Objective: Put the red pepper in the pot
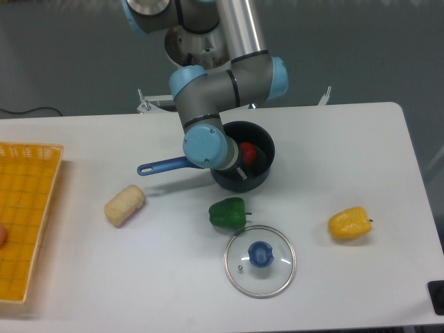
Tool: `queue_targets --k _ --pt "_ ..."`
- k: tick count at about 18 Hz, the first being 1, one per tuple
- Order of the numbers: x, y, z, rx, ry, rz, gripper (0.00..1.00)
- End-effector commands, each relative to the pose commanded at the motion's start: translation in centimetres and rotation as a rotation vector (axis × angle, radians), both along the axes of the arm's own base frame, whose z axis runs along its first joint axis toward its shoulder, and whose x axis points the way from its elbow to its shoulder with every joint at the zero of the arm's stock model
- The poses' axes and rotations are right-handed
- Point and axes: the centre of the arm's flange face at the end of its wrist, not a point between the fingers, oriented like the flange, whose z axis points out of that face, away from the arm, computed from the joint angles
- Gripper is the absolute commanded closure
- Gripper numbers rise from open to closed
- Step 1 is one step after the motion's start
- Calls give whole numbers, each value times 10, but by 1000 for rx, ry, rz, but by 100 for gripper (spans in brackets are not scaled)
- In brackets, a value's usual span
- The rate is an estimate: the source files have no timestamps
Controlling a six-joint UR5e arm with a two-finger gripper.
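Above the white table [361, 139] the arm [222, 83] reaches down into the pot [260, 175], where the red pepper [248, 152] already sits inside, so the placing looks nearly done, though the gripper [239, 165] is mostly hidden and I cannot tell whether it has let go.

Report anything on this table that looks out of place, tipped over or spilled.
Nothing stands out. The pot sits upright with the red pepper inside; the glass lid lies flat beside the green pepper. Nothing is spilled.
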Motion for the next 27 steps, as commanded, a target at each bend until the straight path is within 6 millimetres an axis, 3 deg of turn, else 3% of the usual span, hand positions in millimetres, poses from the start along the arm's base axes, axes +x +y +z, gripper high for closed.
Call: queue_targets --k 24,27 --pt "6 -3 0 0 -6 0 34" --pt "5 -4 1 2 -8 -1 27"
